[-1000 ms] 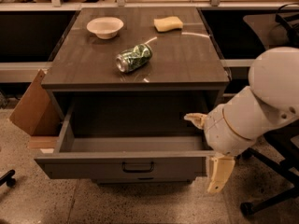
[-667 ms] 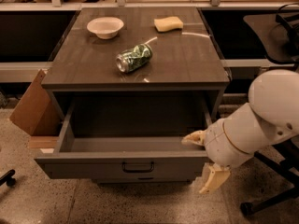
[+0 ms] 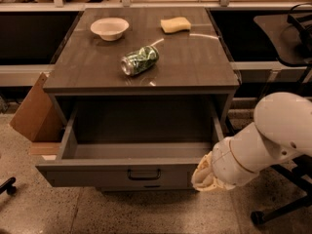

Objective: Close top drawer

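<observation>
The top drawer (image 3: 122,174) is a wide grey drawer pulled fully out from under the dark cabinet top, its deep box empty. A small dark pull handle (image 3: 144,174) sits at the centre of its front panel. My gripper (image 3: 204,177) is at the right end of the drawer's front panel, at the end of my white arm (image 3: 263,145), which reaches in from the right. The gripper touches or nearly touches the front's right corner. Its tip is bunched against the panel.
On the cabinet top (image 3: 97,67) lie a white bowl (image 3: 109,28), a crushed green can (image 3: 140,60) and a yellow sponge (image 3: 175,24). A cardboard box (image 3: 34,112) leans at the cabinet's left. Chair wheels stand at the far left (image 3: 6,186) and lower right (image 3: 258,217).
My arm has swung left and down toward the drawer front. The gripper has moved from beside the right of the drawer to its right front corner. The drawer stays open.
</observation>
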### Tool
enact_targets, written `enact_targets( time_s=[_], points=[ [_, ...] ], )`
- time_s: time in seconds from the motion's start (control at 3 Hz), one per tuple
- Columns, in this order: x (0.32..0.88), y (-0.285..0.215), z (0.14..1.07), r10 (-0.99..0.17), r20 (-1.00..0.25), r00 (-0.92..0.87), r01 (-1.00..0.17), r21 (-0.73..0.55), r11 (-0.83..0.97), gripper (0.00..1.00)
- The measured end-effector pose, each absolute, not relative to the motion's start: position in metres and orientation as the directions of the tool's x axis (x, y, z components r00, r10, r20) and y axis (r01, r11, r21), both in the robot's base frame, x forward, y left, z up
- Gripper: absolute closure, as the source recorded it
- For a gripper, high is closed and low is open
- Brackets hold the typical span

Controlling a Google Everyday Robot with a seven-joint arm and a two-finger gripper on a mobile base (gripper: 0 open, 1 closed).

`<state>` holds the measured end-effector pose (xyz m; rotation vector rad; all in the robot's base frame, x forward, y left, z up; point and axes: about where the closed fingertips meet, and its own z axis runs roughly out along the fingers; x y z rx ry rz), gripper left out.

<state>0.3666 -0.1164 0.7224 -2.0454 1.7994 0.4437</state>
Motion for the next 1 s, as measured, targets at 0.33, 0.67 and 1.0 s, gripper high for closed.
enact_targets(
  time_s=[0.33, 0.67, 1.0],
  points=[
    [0.3652, -0.1168, 0.6942, -0.887, -0.451, 0.103, -0.995, -0.041, -0.095, 0.96],
    [0.3651, -0.1169, 0.6924, -0.888, -0.448, 0.101, -0.995, -0.039, -0.093, 1.00],
    [0.3727, -0.1209, 0.6863, -0.894, -0.435, 0.107, -0.994, -0.048, -0.096, 1.00]
  ],
)
